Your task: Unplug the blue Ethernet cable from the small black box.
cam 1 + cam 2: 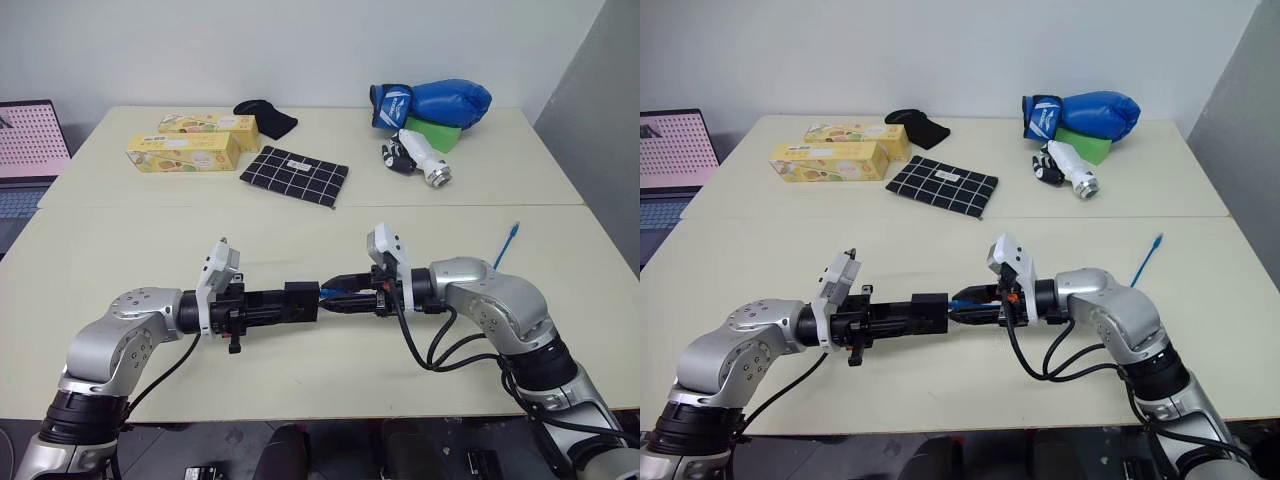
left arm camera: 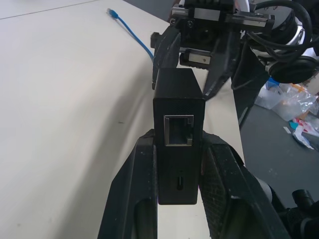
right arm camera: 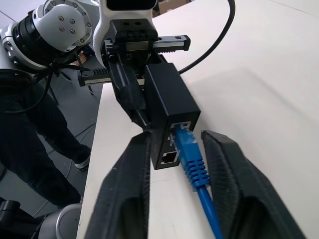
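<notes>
Left claw (image 1: pixel 290 305) is clenched tight on the small black box (image 1: pixel 300 300), holding it just above the desk (image 1: pixel 300 240) near its six o'clock edge. Right claw (image 3: pixel 174 164) has a finger on each side of the blue cable's (image 3: pixel 192 159) plug, not squeezing yet. That plug is still in the box, so pulling it out is left.

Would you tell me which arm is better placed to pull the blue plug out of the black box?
The right: its claw straddles the blue Ethernet cable plug at the port, while the left claw is shut on the small black box, bracing it.
</notes>
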You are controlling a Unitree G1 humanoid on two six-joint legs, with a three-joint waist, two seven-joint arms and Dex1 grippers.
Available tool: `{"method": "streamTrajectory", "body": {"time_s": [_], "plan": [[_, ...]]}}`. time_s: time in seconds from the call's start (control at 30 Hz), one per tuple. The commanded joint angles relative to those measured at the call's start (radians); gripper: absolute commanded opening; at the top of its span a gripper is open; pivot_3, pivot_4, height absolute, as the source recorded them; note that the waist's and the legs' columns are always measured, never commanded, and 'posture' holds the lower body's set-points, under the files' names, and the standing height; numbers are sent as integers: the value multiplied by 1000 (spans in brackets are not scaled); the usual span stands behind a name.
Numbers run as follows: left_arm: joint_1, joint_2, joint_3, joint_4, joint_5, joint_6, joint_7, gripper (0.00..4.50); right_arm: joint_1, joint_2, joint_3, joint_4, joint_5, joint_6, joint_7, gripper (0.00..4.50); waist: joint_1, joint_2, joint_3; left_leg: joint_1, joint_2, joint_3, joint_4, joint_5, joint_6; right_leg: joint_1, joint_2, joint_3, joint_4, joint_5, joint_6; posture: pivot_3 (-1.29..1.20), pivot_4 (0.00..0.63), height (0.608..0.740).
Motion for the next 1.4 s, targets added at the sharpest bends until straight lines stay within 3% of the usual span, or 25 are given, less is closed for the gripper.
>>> {"method": "streamTrajectory", "body": {"time_s": [0.03,0.17,0.43,0.8,0.93,1.07,1.2,1.23,1.4], "plan": [[3,2,-2,-27,5,-28,-17,775,-20,-6,7,-19,5,-2,30,675,0,0,0,0,0,0,0,0,0,0,0,0,0,0,0,0,150,740],[9,4,-9,-31,12,-41,-36,775,-28,-15,14,-14,6,8,52,110,0,0,0,0,0,0,0,0,0,0,0,0,0,0,0,0,150,740],[17,-10,3,-30,0,-44,-31,775,-27,-44,37,-1,-15,6,86,107,0,0,0,0,0,0,0,0,0,0,0,0,0,0,0,0,150,740],[101,-8,153,-12,-44,-19,52,775,25,-188,-38,132,-82,-73,125,72,-1,0,0,-1,0,0,0,0,0,0,-1,0,0,0,0,0,150,740],[131,-13,178,-19,-37,-24,95,775,0,-139,-117,271,-156,-168,-21,72,-2,0,0,-1,0,0,0,0,0,0,-2,0,0,0,0,0,150,740],[125,-38,173,-29,-19,-28,167,775,-74,-60,-168,538,-340,-373,-313,72,-2,0,0,0,0,1,0,0,0,0,-1,0,0,0,0,0,150,740],[105,-44,156,-30,9,-29,220,775,-106,-36,-168,707,-437,-515,-408,72,1,0,0,-2,0,2,0,0,0,-1,-1,0,-1,0,0,0,150,740],[97,-47,152,-25,21,-34,234,775,-110,-29,-173,725,-441,-529,-412,772,1,0,0,-2,0,3,0,0,0,-1,-1,0,-1,0,0,0,150,740],[59,-69,153,11,87,-73,321,775,-102,-30,-208,665,-401,-521,-337,1839,0,0,0,-2,0,3,0,0,0,-1,-1,1,-1,0,0,0,150,740]]}}
